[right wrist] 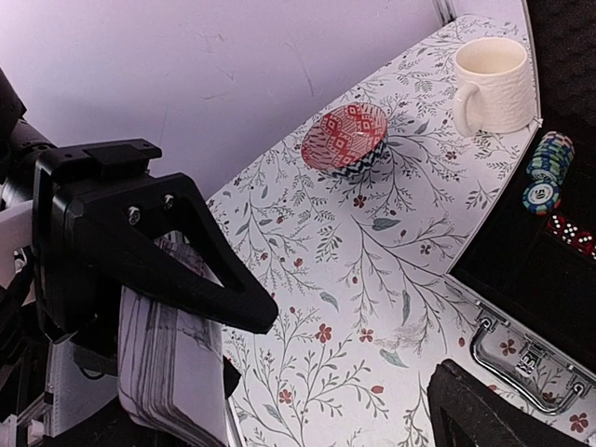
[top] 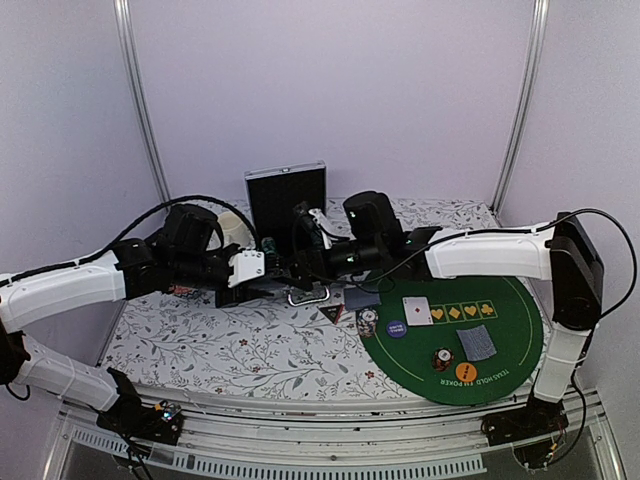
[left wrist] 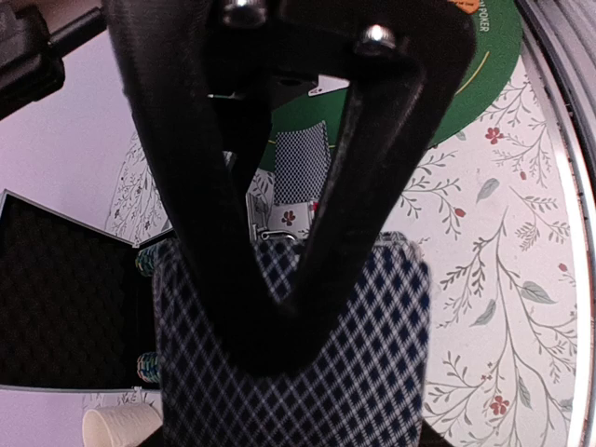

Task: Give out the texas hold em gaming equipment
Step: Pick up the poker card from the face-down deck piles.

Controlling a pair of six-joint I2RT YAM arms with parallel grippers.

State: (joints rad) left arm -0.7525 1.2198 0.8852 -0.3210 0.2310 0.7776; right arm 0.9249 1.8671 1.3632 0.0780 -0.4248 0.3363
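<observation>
My left gripper (left wrist: 279, 358) is shut on a deck of blue-and-white diamond-backed playing cards (left wrist: 382, 372), held above the floral cloth at the table's middle (top: 262, 272). In the right wrist view the deck's edge (right wrist: 158, 363) shows under the left gripper's black finger (right wrist: 186, 261). My right gripper (top: 300, 268) stands open just right of the deck, nothing between its fingers (right wrist: 484, 410). On the green poker mat (top: 520, 340) lie a face-up card (top: 418, 310), a face-down card (top: 477, 344), chips (top: 441, 358), an orange button (top: 465, 373) and a purple button (top: 396, 327). A dark triangular marker (top: 331, 314) lies beside the mat.
An open black case (top: 286, 195) stands at the back, its metal handle (right wrist: 521, 358) near my right gripper; chip stacks (right wrist: 549, 158) and red dice (right wrist: 568, 233) sit inside. A cream mug (right wrist: 489, 84) and a red patterned bowl (right wrist: 345, 140) stand on the cloth behind.
</observation>
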